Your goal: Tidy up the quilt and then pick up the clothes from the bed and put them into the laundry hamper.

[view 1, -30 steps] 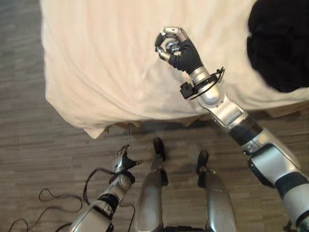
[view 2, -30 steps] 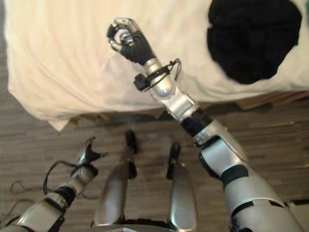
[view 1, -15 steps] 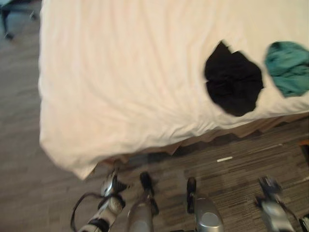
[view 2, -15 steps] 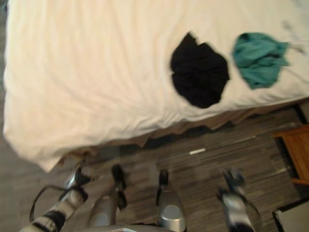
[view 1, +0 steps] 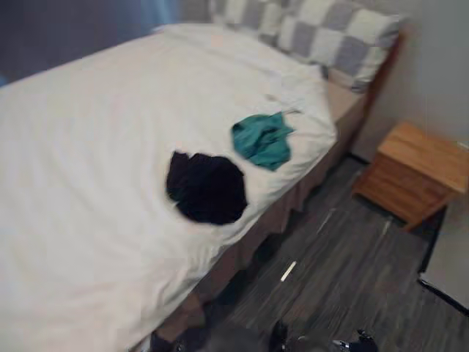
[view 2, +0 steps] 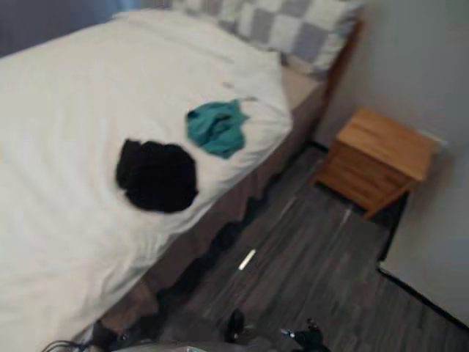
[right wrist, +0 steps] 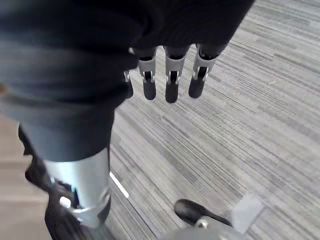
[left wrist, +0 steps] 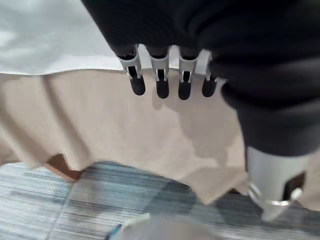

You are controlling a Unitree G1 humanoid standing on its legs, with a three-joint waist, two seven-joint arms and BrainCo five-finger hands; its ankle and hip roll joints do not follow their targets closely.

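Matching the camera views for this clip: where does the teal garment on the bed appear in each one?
Left eye view: teal garment lies right of centre on the white quilt, near the bed's edge.
Right eye view: it sits left of centre, upper half.
Left wrist view: not in it.
Right wrist view: not in it.
Shared landmark in both eye views: the black garment beside it, nearer the camera.
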